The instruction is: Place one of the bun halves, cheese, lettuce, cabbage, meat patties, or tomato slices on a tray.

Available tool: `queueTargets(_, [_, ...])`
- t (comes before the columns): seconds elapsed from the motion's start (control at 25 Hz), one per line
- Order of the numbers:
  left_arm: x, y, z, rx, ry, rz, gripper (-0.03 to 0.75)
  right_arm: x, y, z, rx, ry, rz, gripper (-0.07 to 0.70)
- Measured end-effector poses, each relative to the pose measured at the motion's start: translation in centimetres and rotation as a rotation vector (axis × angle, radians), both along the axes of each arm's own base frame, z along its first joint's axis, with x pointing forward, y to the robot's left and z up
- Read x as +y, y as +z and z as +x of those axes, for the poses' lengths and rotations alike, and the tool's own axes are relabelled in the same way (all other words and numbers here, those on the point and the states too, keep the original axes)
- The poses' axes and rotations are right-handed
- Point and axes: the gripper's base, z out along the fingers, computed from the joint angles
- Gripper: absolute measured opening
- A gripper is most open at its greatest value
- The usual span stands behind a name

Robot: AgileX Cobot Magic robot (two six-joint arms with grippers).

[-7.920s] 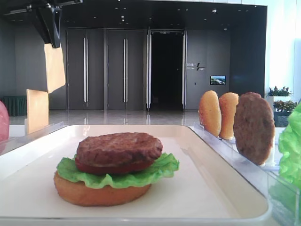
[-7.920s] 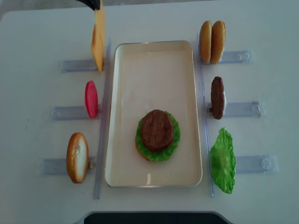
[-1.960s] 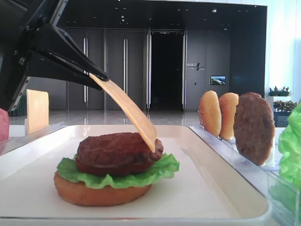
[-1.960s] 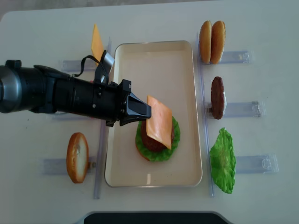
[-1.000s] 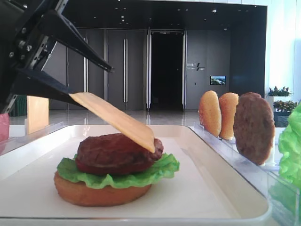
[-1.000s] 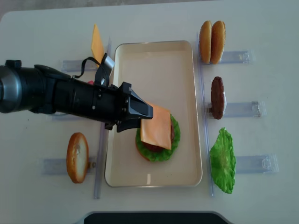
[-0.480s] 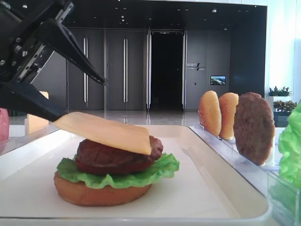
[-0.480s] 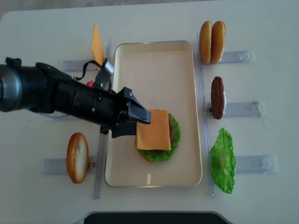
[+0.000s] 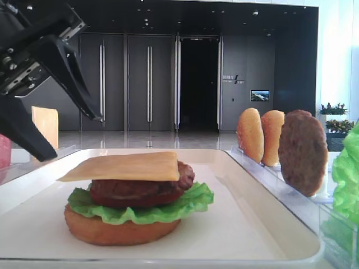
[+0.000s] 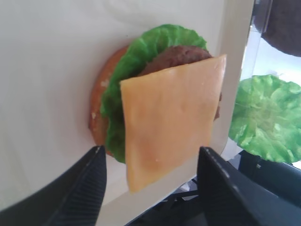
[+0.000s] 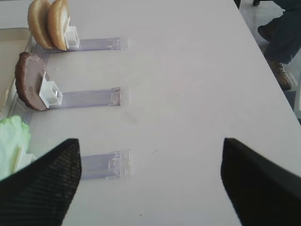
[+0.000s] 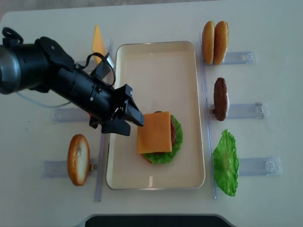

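Our left claw [image 12: 125, 115] stands spread wide with nothing between its fingers; in the overhead view its tips sit just off the left edge of the cheese [image 12: 154, 132], apart from it, over the left part of the tray [image 12: 156, 52]; in the low front view the two dark fingers [image 9: 73, 67] hang above and to the left of the slice, clear of it.

From the claw, then, the cheese lies straight ahead, toward the middle of the tray; it rests flat on the meat patty [image 9: 140, 188], which sits on lettuce [image 9: 190, 202] and a bun half [image 9: 120, 230]; the slice overhangs the stack on the claw's side, and in the left wrist view one corner [image 10: 134, 181] juts out between the fingers; we judge the slice placed, so the coming move turns on pulling back along the arm's own line, leftward and up, so that no finger catches that overhanging edge.

Our right claw [image 11: 146, 188] is also spread, empty, over the table well right of the tray, nearest the lettuce leaf [image 12: 226, 163], the standing patty [image 12: 220, 98] and the pair of buns [image 12: 214, 42]; our left arm is nearer the spare cheese slice [image 12: 98, 42], the top bun [image 12: 78, 159] and the rack behind it; we cannot see the tomato slices on that rack, since the arm covers it.
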Motion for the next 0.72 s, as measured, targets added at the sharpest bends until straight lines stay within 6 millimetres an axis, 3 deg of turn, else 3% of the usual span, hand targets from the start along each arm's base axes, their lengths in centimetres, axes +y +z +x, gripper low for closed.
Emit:
queueTargets(0.16, [0.0, 1.2, 1.1, -0.03, -0.018, 0.031, 0.463, 0.0, 0.0, 0.0, 0.0, 0.0, 0.0, 0.577])
queueTargets(0.32, [-0.3, 4.0, 3.2, -0.099, -0.023, 0.055, 0.463, 0.0, 0.0, 0.0, 0.0, 0.0, 0.0, 0.577])
queueTargets(0.72, [1.7, 13.6, 8.3, -0.365, 0.06, 0.391, 0.464, 0.0, 0.0, 0.0, 0.0, 0.0, 0.0, 0.577])
